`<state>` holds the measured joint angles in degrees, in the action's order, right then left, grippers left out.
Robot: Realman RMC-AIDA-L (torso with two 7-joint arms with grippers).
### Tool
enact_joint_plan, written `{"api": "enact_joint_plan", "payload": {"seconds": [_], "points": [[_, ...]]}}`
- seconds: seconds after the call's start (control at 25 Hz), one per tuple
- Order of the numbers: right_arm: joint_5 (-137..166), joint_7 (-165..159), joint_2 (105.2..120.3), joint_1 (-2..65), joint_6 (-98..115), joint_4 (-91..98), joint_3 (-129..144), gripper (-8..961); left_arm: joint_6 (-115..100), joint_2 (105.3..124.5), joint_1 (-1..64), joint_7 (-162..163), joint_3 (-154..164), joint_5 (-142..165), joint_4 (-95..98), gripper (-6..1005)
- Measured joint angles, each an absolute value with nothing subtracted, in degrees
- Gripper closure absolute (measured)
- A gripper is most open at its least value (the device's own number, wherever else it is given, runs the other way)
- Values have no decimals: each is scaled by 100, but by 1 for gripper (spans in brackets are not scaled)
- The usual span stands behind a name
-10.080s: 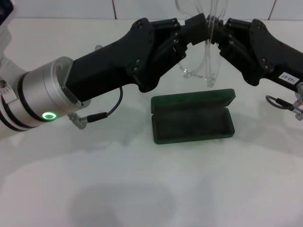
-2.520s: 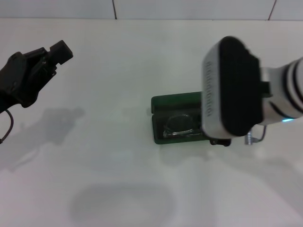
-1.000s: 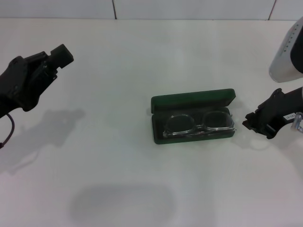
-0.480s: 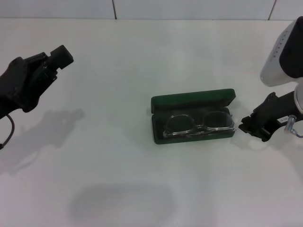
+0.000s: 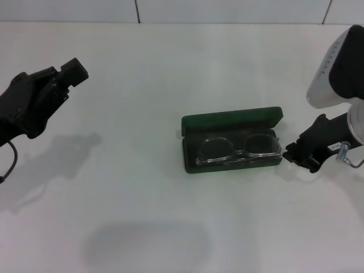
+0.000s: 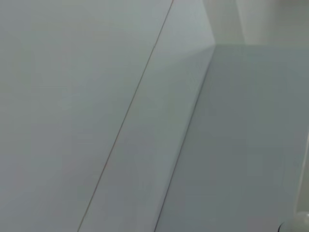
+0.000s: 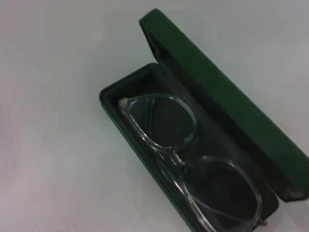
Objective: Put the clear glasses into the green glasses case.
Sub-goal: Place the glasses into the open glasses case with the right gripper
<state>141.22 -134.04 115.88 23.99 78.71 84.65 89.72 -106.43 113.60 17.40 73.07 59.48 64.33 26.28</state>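
Observation:
The green glasses case (image 5: 233, 120) lies open in the middle of the white table, lid hinged up toward the back. The clear glasses (image 5: 239, 149) lie folded inside its tray, lenses side by side. In the right wrist view the green glasses case (image 7: 219, 94) and the clear glasses (image 7: 164, 121) fill the picture at close range. My right gripper (image 5: 291, 153) hovers low beside the case's right end, a small gap away, holding nothing. My left gripper (image 5: 67, 73) is raised far off at the left, also holding nothing.
The white arm housing (image 5: 335, 71) of my right arm hangs over the table's right edge. A tiled wall edge (image 5: 136, 11) runs along the back. The left wrist view shows only pale wall and table surfaces.
My right gripper has come down from above the case to beside its right end, and its white housing has come further into view. The left arm moved far to the left. The glasses are now in the case.

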Motion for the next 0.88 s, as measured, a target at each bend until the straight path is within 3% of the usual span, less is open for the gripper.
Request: {"api": "enact_joint_plan", "payload": {"seconds": [0.88], "points": [[14083,-13286,11592,2662,7386,7988,9237,854,-10643,11372,1731,7316,5918,6433,2628,970]]}}
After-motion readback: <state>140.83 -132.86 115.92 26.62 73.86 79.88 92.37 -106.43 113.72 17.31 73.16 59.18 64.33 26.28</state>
